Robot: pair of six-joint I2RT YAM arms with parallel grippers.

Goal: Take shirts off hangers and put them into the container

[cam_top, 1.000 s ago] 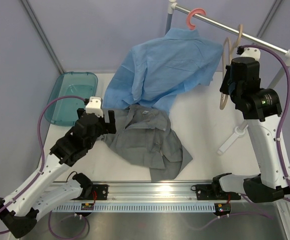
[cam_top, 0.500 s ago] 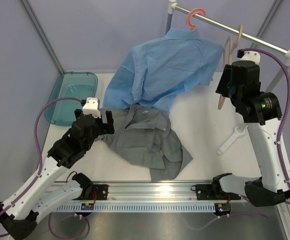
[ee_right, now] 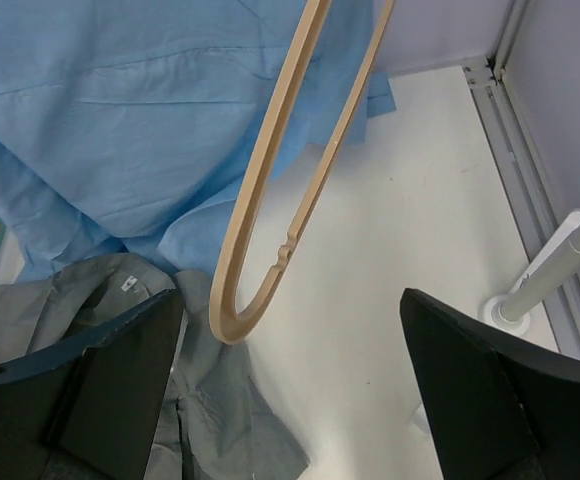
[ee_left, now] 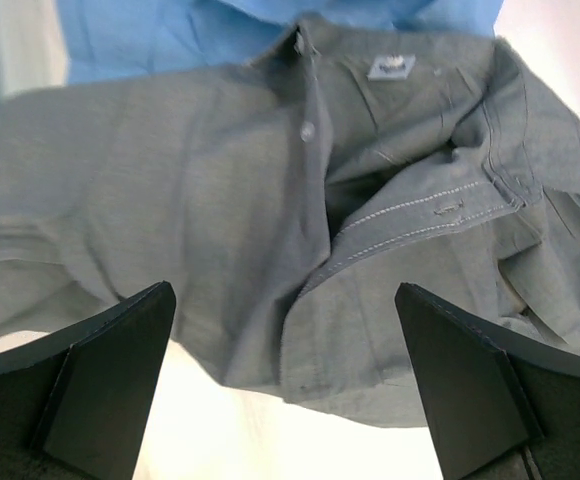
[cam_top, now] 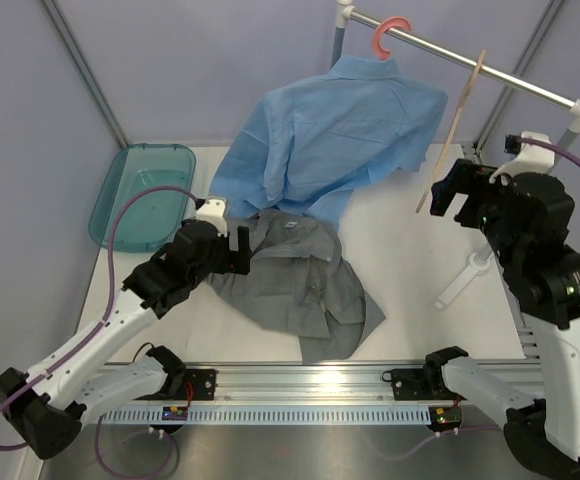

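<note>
Shirts first: the crumpled grey button-up cloth shirt (cam_top: pixel 300 285) lies off any hanger on the white table (cam_top: pixel 410 260), near the arm bases and outside the container. The left gripper (cam_top: pixel 228 245) hovers over its left edge with jaws spread wide and empty, likely lined up for a pinch. Its wrist view shows the collar label, buttons and placket stitching that the top view blurs.

Farther left sits the shallow translucent teal-blue plastic tub (cam_top: pixel 120 180), with no cloth in it. To the right, the right gripper (cam_top: pixel 457 195) is unclenched and grasps nothing. The thin pale tan wooden hanger (cam_top: pixel 457 118) hangs bare and tilted from the grey metal rail (cam_top: pixel 510 78). The right wrist view shows it beyond the jaws and untouched.

Farthest back, the light blue collared cloth shirt (cam_top: pixel 340 130) hangs on the coral-pink plastic hanger (cam_top: pixel 390 32), its hem trailing onto the table against the grey shirt.
</note>
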